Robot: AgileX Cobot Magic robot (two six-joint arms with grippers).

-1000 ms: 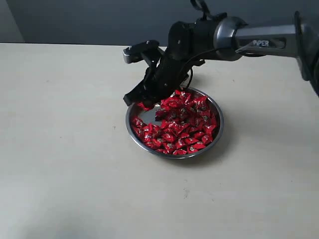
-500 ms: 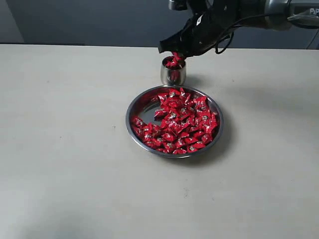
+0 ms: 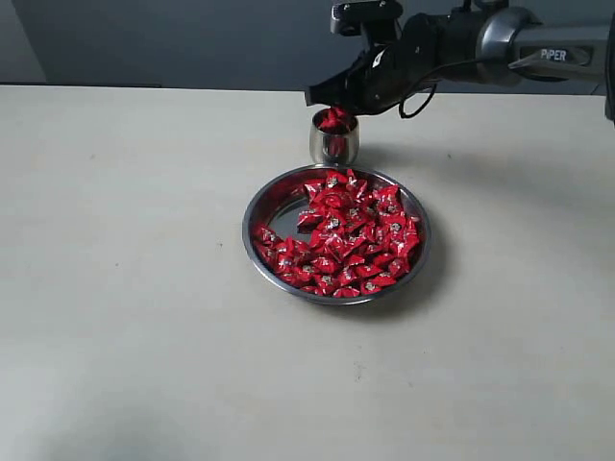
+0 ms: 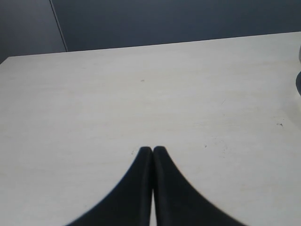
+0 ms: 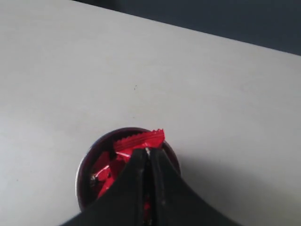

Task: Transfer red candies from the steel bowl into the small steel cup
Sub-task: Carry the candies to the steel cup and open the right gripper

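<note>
The wide steel bowl sits mid-table, heaped with red candies. Just behind it stands the small steel cup, with red candies piled to its rim. My right gripper hangs directly over the cup's mouth. In the right wrist view that gripper is shut on a red candy, held above the cup and the candies inside it. My left gripper is shut on nothing over bare table, out of the exterior view.
The pale tabletop stretches wide on all sides of the bowl. A dark wall runs behind the table's far edge. The right arm reaches in from the upper right.
The right gripper lifted out of the bowl's left side with a candy and swung back to the cup. In the last half second it settled slightly lower over the cup.
</note>
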